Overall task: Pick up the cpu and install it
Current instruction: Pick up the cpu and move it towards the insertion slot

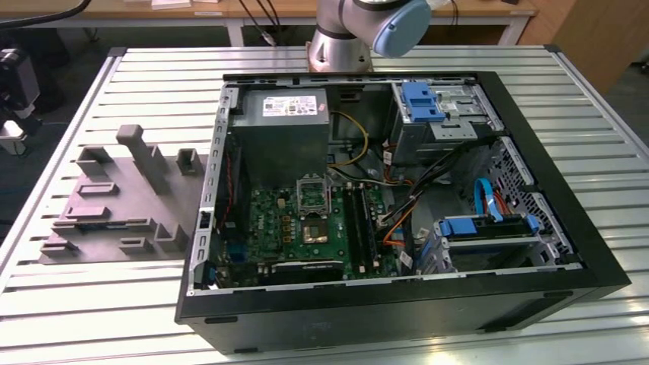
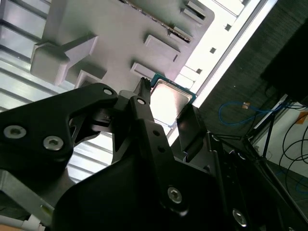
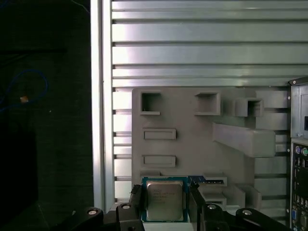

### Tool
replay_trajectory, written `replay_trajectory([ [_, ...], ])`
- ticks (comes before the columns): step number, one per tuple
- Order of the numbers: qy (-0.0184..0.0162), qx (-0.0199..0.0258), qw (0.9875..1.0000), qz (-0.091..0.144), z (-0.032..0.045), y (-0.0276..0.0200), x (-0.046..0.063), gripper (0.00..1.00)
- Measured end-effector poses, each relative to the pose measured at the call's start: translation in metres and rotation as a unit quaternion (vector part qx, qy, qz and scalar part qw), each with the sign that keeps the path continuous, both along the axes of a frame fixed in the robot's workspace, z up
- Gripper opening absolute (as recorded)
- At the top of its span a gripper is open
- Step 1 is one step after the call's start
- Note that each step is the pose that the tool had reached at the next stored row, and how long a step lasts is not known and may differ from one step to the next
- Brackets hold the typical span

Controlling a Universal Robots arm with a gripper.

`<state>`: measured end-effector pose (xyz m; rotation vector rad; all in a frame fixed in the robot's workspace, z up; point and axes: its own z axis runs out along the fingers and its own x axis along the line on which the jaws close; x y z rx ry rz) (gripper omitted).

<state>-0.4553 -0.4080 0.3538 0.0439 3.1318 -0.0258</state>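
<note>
- The table [image 1: 91, 319] is carrying everything here; its top is showing long silvery metal slats with dark grooves between them.
- A grey moulded holder plate [image 1: 102, 228] is lying flat on the slats at the exterior view's left, with raised blocks and pockets standing up from it.
- An open black computer case [image 1: 406, 312] is lying on its side just beside this plate, toward the exterior view's right; I cannot tell if the two are touching.
- The base of my arm [image 1: 340, 49] is standing at the table's far side, behind the case.
- In the first wrist view the plate is sitting near the table's edge rail [image 3: 101, 120].
</note>
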Motion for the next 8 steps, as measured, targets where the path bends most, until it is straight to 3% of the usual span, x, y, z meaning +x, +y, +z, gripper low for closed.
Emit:
replay_trajectory([
  [8, 0.0000, -0.0007, 1.0000, 0.000, 0.0073, 0.0000, 0.0000, 0.47],
])
